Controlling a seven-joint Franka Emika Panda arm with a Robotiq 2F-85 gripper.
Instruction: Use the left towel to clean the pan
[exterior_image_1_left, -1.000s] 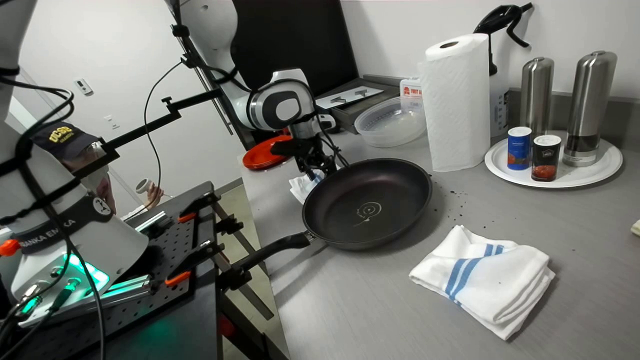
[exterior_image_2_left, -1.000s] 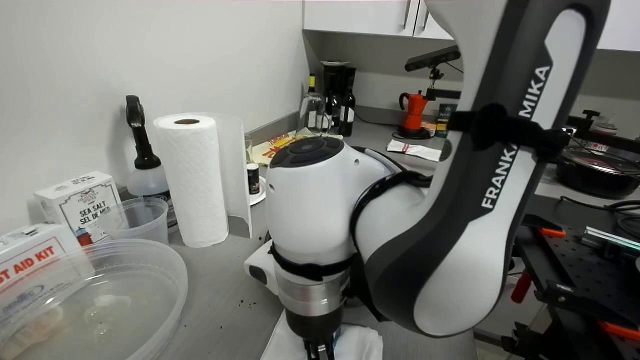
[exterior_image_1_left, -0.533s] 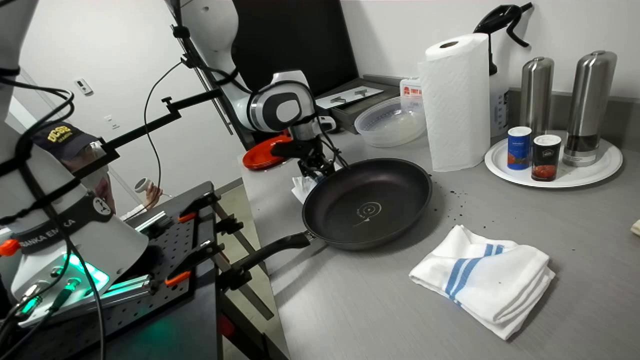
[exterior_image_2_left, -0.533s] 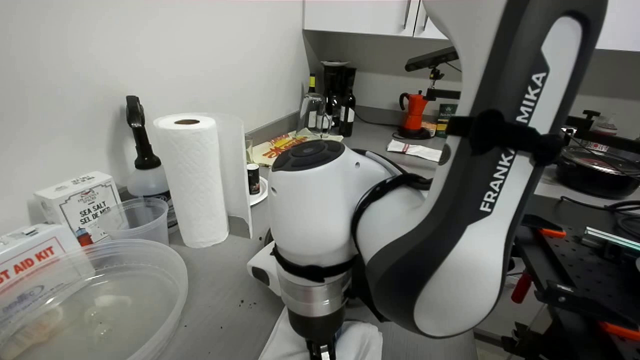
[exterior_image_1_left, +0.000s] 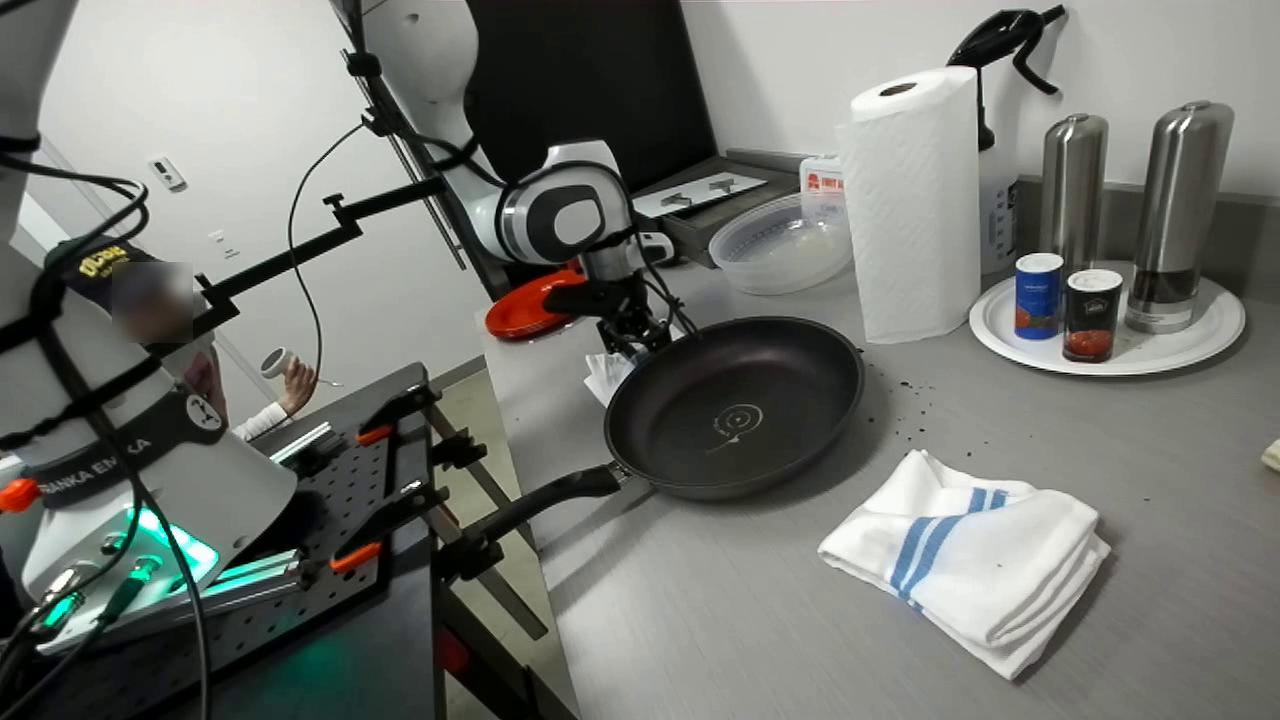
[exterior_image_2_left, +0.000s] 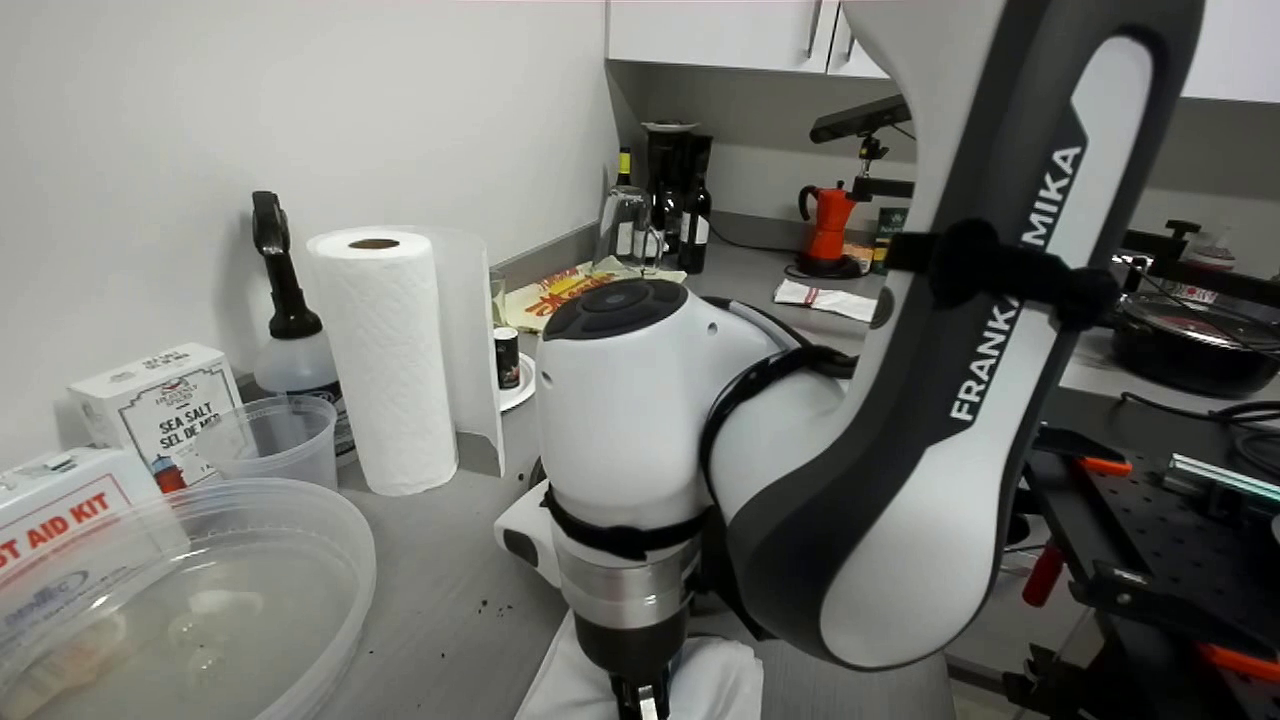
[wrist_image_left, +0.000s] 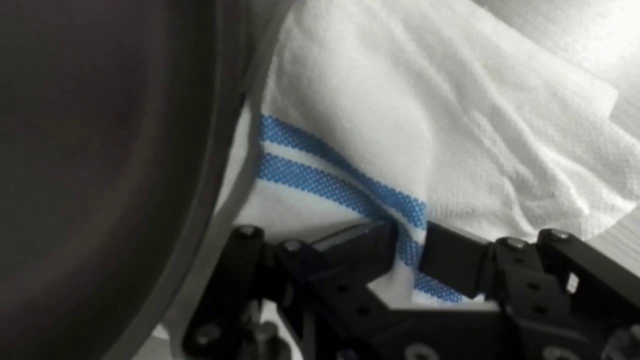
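Note:
The left towel (wrist_image_left: 350, 90) is white with blue stripes, lying on the counter against the pan's side. In an exterior view only a small white part of the left towel (exterior_image_1_left: 605, 378) shows behind the pan; it also shows under the gripper (exterior_image_2_left: 725, 680). The pan (exterior_image_1_left: 735, 410) is black and round, its handle reaching past the counter edge; its rim fills the left of the wrist view (wrist_image_left: 100, 150). My gripper (wrist_image_left: 410, 245) points down beside the pan, shut on a raised, striped fold of the left towel. The fingertips' lower ends are hidden in an exterior view.
Another folded, blue-striped towel (exterior_image_1_left: 965, 560) lies in front of the pan. A paper towel roll (exterior_image_1_left: 912, 210), a clear plastic tub (exterior_image_1_left: 785, 250) and a white plate (exterior_image_1_left: 1215, 320) with shakers and mills stand behind. Dark crumbs (exterior_image_1_left: 915, 410) lie beside the pan. A red plate (exterior_image_1_left: 525, 308) lies by the arm.
The gripper has shifted slightly, and the left towel's visible edge has drawn a little toward the pan. The upper arm has moved slightly. The pan and the other towel have not moved.

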